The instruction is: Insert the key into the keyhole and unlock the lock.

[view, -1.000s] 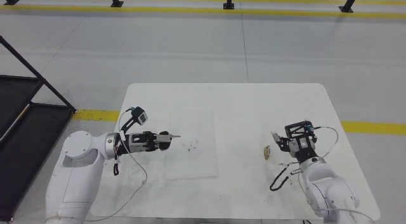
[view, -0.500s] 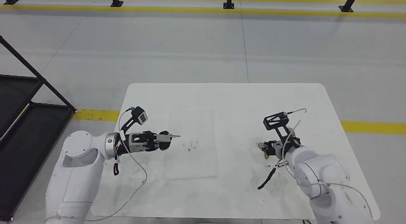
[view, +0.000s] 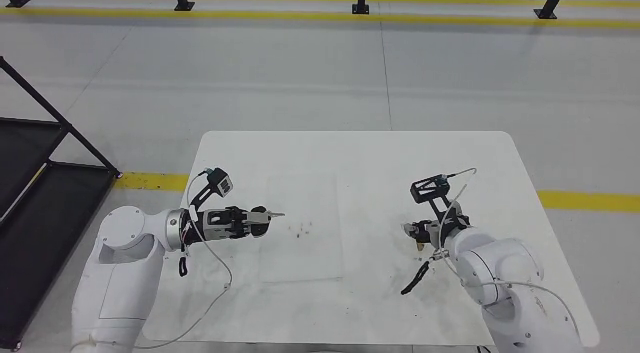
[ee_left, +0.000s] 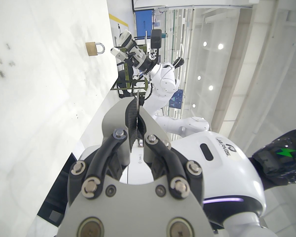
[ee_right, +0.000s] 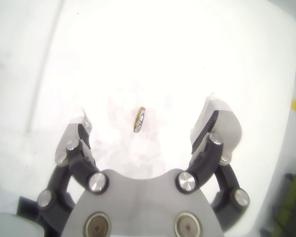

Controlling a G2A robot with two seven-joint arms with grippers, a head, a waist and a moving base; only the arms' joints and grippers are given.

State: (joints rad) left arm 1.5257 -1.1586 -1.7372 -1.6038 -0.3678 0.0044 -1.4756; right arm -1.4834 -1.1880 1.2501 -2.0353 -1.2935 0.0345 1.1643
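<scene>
A small brass padlock (ee_right: 139, 123) with a silver shackle lies on the white table (view: 360, 158), toward its right side. My right gripper (ee_right: 148, 117) hangs open just above it, one finger on either side and apart from it. In the top view that right gripper (view: 417, 234) covers most of the lock. On the table's left side my left gripper (view: 262, 217) is held high and is shut on the key (ee_left: 137, 102), whose thin blade sticks out toward the lock. The left wrist view has the padlock (ee_left: 93, 49) far ahead.
Several dark specks (view: 303, 232) mark the table ahead of the key. A faint rectangular sheet (view: 300, 253) lies on the middle of the table. A black rack (view: 30, 183) stands beyond the table's left edge. The right arm's cable (view: 418, 278) hangs near the front.
The right arm has swung its gripper from beside the padlock to directly over it, turning the wrist. The left arm with the key has stayed still.
</scene>
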